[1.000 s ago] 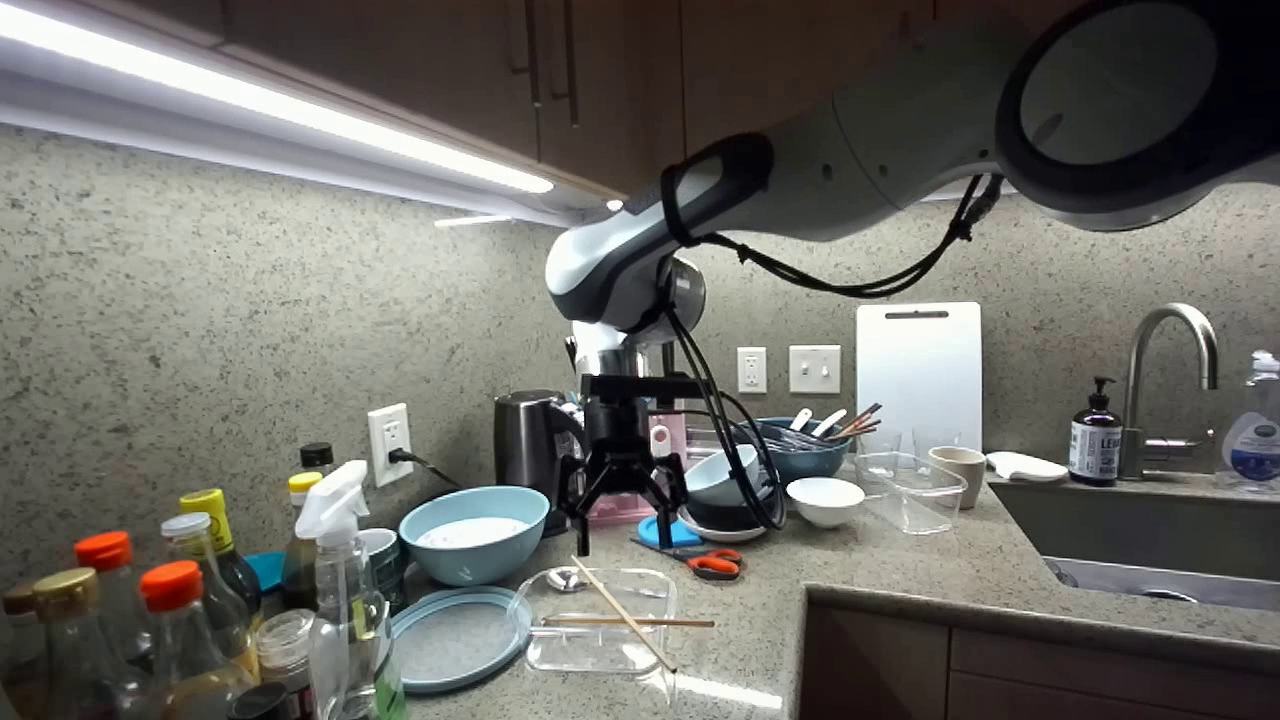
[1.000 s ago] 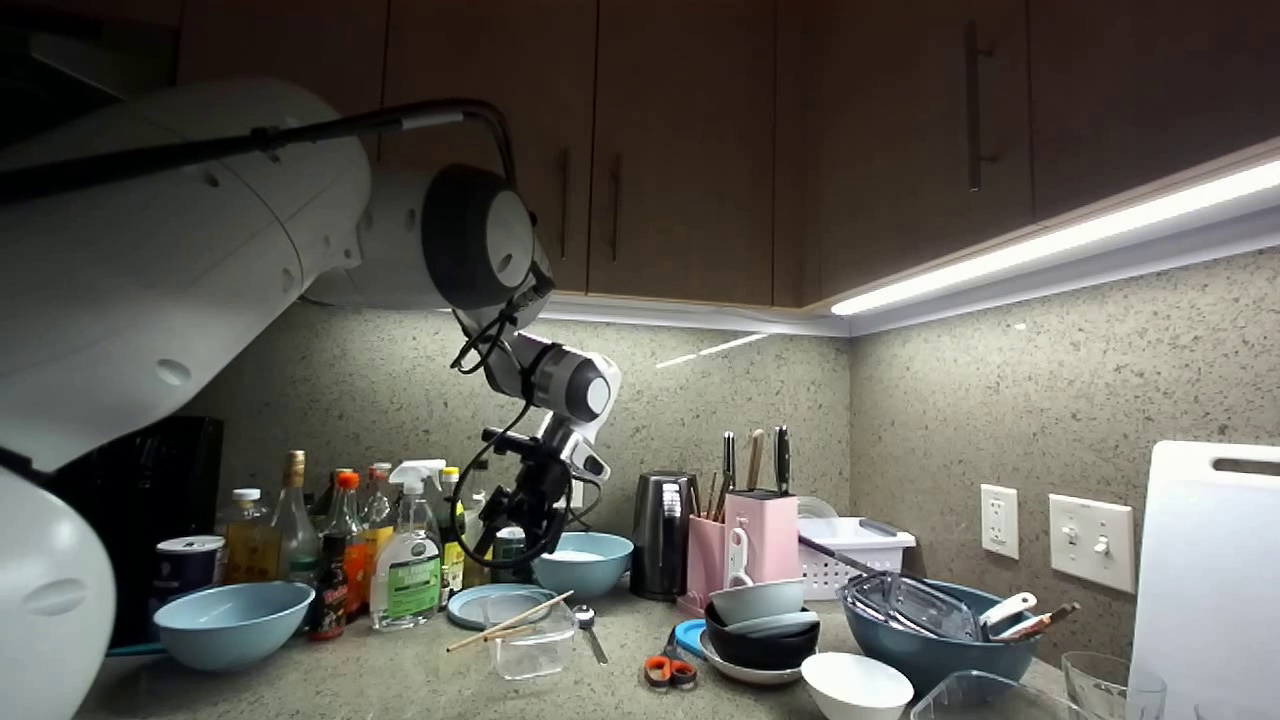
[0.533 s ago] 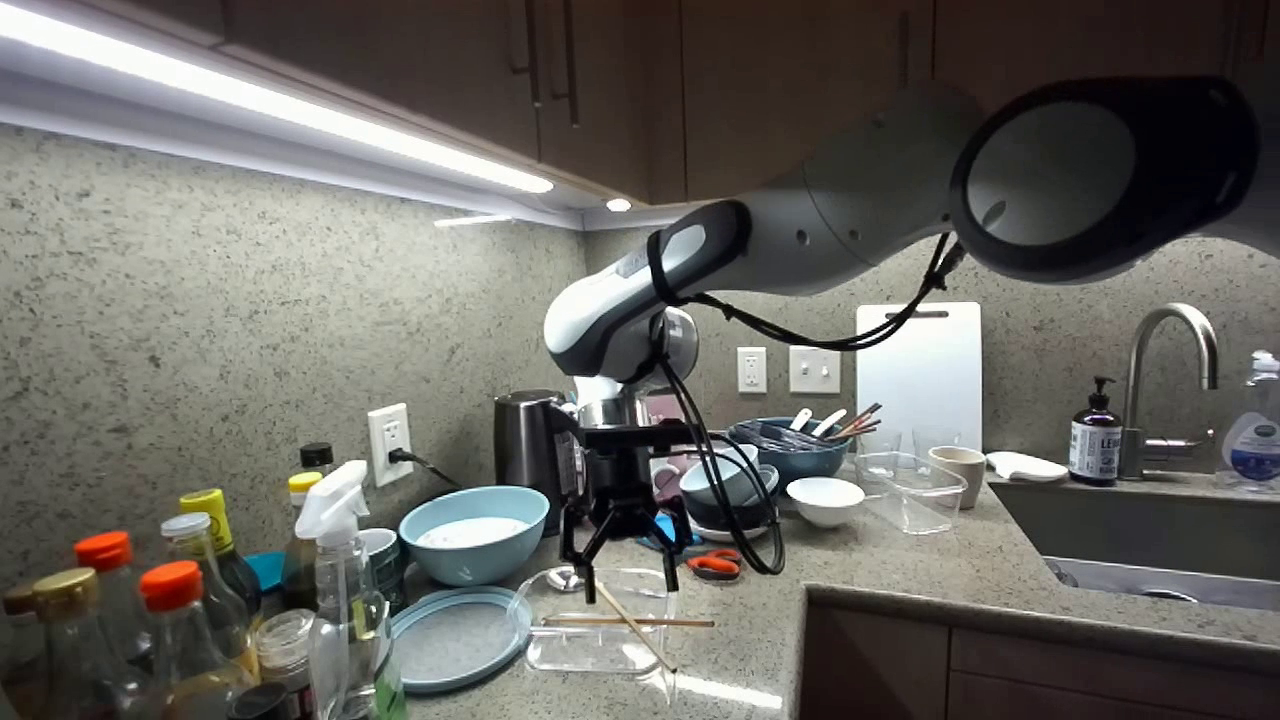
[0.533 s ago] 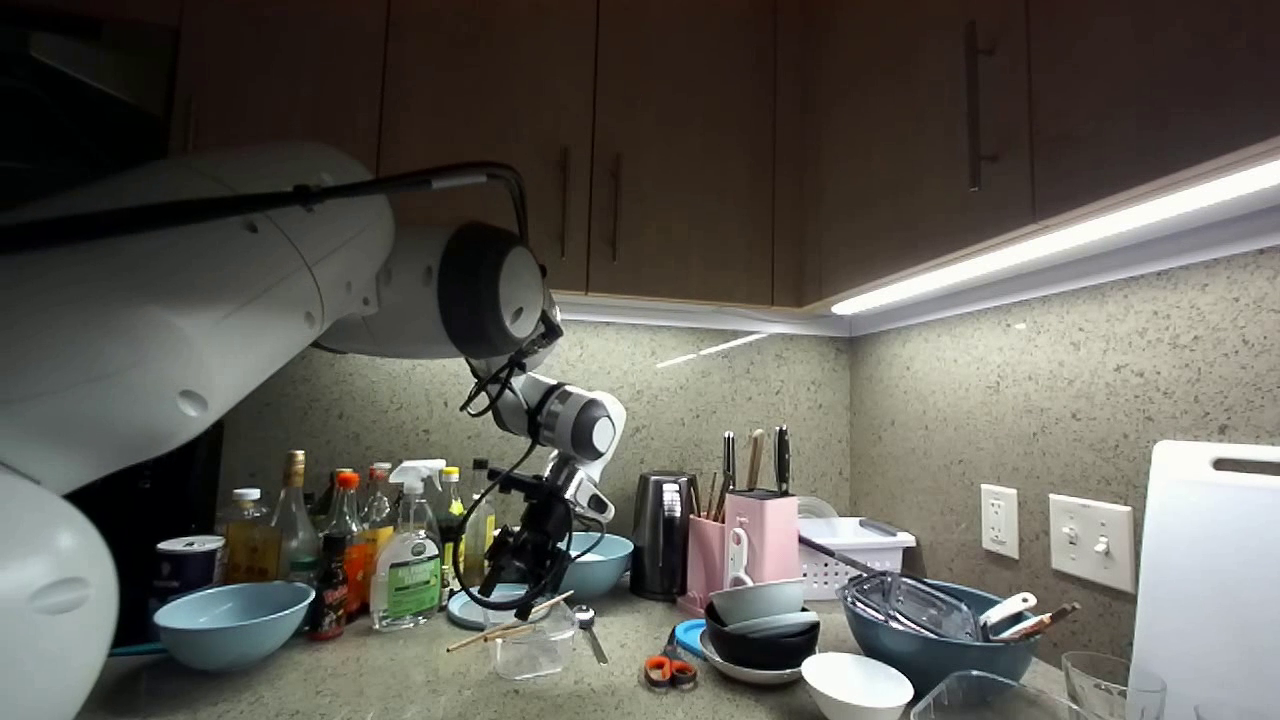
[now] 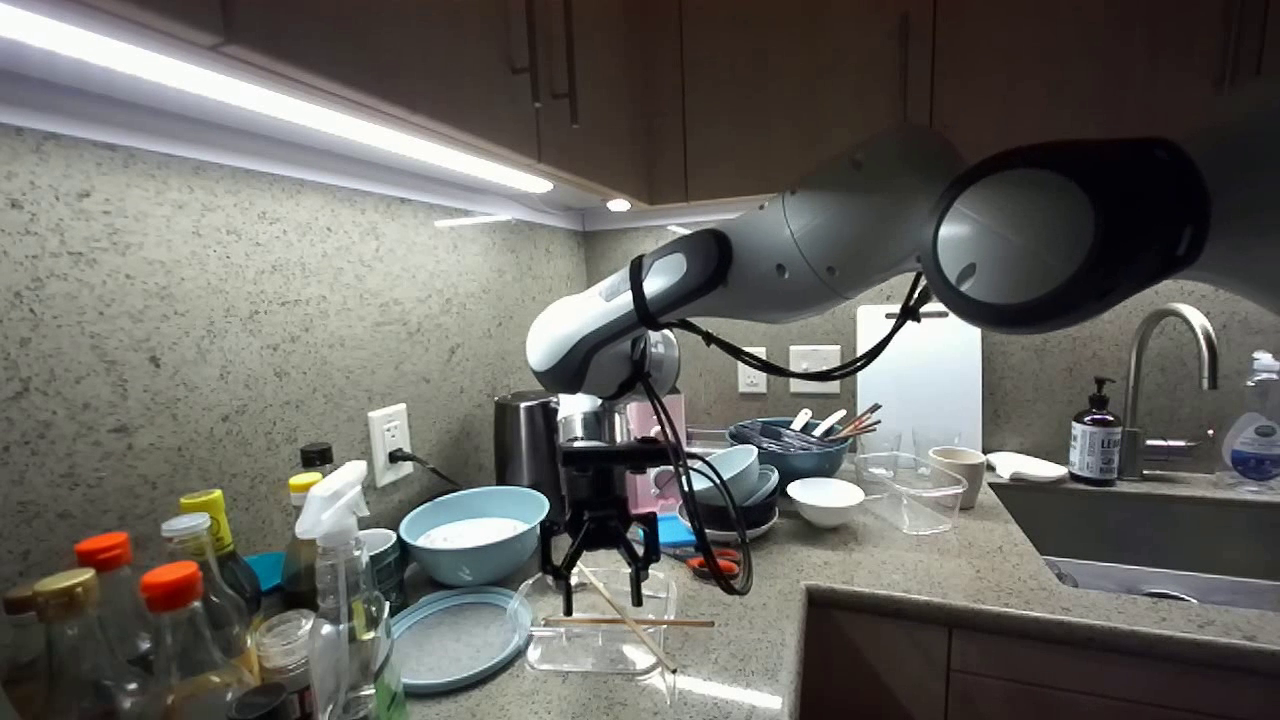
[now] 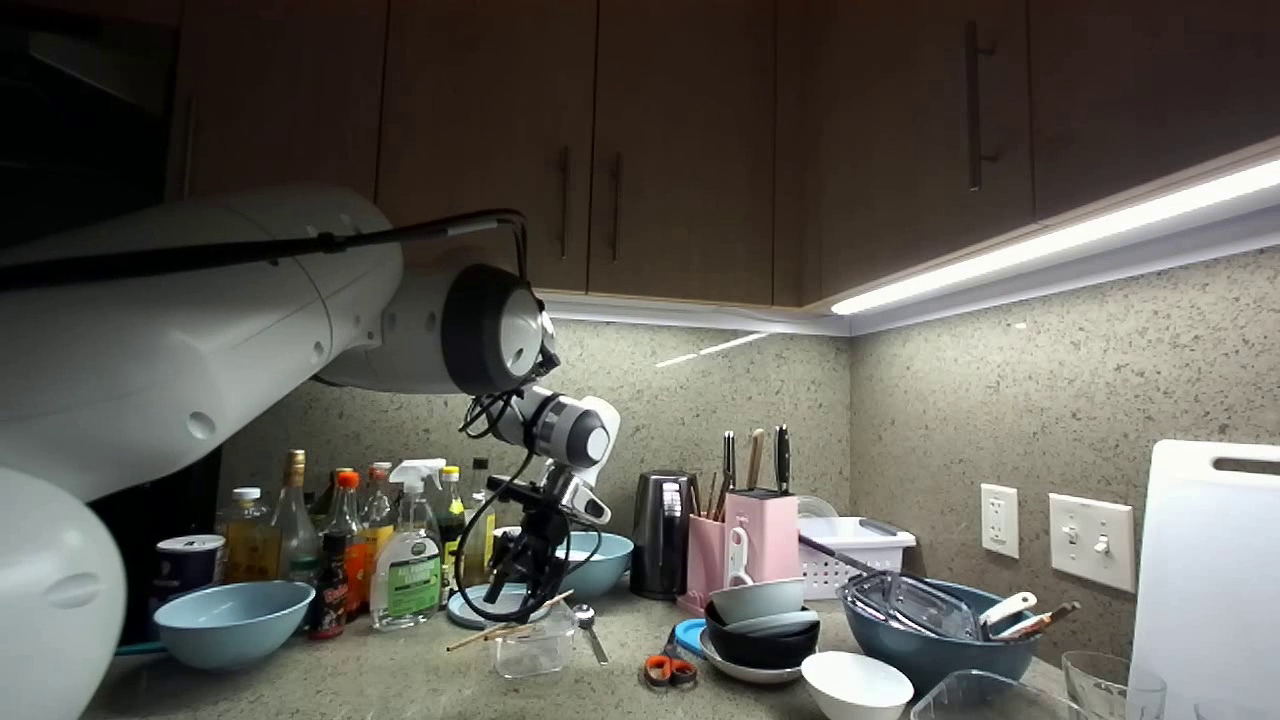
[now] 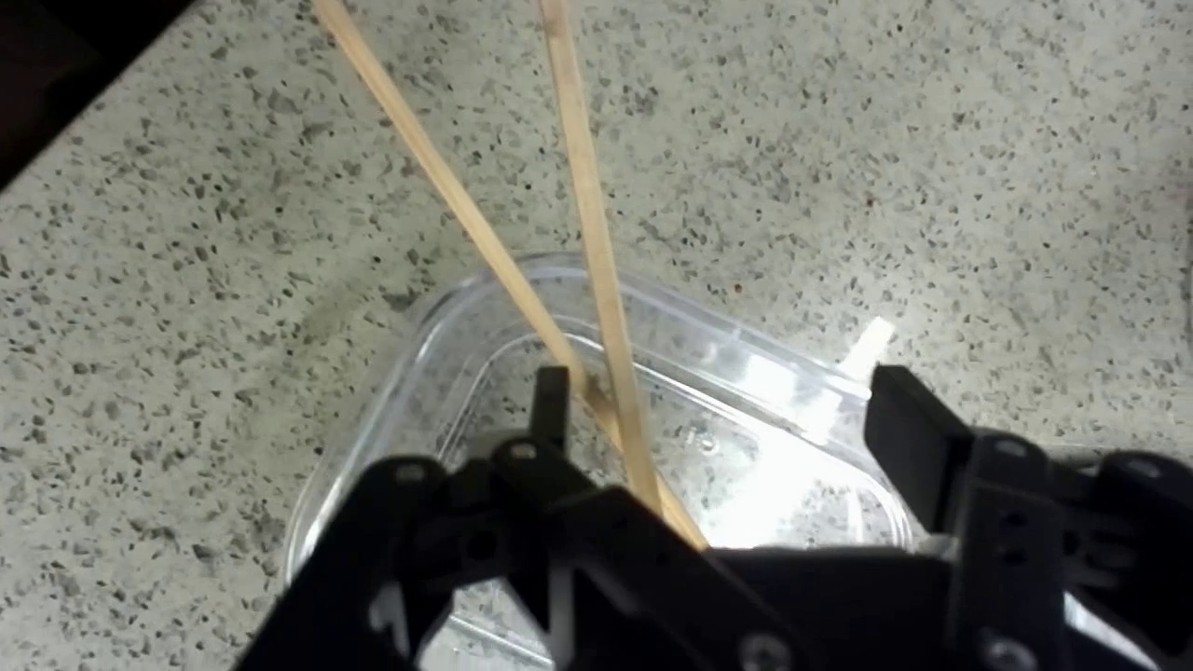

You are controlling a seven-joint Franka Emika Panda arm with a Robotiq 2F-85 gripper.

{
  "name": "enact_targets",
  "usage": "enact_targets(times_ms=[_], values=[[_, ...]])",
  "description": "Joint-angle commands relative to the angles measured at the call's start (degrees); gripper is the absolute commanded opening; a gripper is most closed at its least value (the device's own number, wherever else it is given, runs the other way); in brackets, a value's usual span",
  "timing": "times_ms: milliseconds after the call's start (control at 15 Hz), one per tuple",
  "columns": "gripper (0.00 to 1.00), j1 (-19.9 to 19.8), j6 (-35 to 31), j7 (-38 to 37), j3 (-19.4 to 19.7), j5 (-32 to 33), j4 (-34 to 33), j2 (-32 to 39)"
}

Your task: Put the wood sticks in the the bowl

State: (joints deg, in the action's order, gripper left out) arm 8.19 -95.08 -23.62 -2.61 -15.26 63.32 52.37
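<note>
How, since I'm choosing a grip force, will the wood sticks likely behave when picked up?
The wood sticks look straight and thin, so they're probably stiff and light. One crosses over the other, so lifting either may shift its partner. Both extend past the clear container, so an off-centre grip could tip them.

The top of the wrist view cuts off the wood sticks toward the edge of the counter, and the gripper covers their other ends. In an exterior view it partly hides the bowl by the counter's back edge, and print on the spray bottle is too small to read
</note>
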Motion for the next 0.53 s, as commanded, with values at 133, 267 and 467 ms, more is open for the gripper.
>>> enact_targets(times_ms=[133, 267, 467], values=[[0.41, 0.5, 0.1, 0.0, -0.2, 0.7, -4.0, 2.8], [0.28, 0.4, 0.3, 0.1, -0.3, 0.6, -4.6, 3.2], [0.07, 0.3, 0.2, 0.2, -0.5, 0.5, -5.2, 3.4]])
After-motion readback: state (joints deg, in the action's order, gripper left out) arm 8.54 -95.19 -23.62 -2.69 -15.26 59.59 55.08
